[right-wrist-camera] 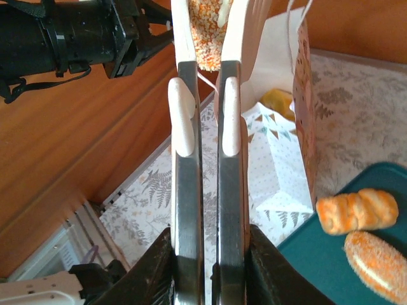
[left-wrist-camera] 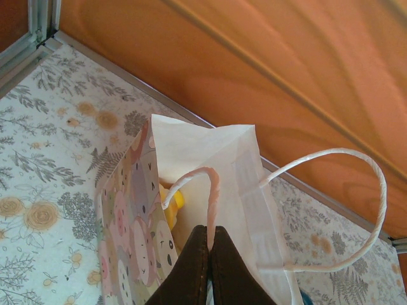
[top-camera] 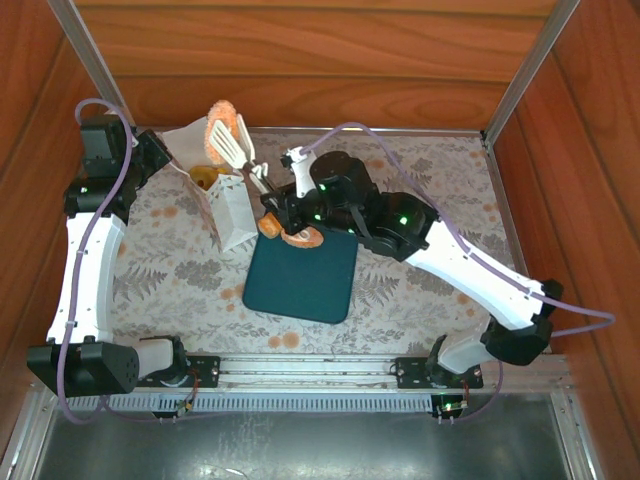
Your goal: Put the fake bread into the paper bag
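Currently the right gripper (right-wrist-camera: 206, 270) is squeezing a pair of white tongs (right-wrist-camera: 186, 190), whose tips are pinching one speckled piece of fake bread (right-wrist-camera: 205, 32) over the open mouth of the paper bag (left-wrist-camera: 203, 152). The bag is standing near the far left corner of the table (top-camera: 420, 290). The left gripper (left-wrist-camera: 210, 238) is pressing together on the bag's cord handle (left-wrist-camera: 213, 187), steadying it. Two more pastries (right-wrist-camera: 356, 211) are lying at the far edge of the teal tray (top-camera: 300, 285) mid-table. Next, the tongs probably need lowering into the opening before easing apart.

Printed paper bag (top-camera: 232, 210) upright, open, two fake bread pieces (right-wrist-camera: 356, 211) on teal tray (right-wrist-camera: 311, 267)
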You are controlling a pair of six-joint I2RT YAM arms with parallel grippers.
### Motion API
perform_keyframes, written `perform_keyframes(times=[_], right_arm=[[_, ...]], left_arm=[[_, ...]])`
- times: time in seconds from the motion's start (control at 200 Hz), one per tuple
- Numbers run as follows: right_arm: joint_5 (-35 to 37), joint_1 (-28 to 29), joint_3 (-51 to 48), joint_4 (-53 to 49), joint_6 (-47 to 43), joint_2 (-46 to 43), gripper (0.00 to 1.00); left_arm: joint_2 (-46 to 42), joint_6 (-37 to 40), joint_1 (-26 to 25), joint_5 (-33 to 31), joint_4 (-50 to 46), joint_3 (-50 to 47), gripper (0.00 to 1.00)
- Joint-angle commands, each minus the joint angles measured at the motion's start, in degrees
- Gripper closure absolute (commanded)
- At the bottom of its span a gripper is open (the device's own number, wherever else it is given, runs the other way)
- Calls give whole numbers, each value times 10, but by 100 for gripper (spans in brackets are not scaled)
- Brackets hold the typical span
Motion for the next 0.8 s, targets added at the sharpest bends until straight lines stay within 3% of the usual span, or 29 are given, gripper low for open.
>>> perform_keyframes(times=[0.0,0.405,0.8], right_arm=[[5,-3,43,32,-62,30,72],[64,-3,161,-23,-118,166,72],[87,-5,143,-44,-123,195,66]], left_arm=[[-11,0,-4,-2,10,-8,100],[-12,2,-5,-7,11,-5,100],[-8,2,-5,-4,11,1,100]])
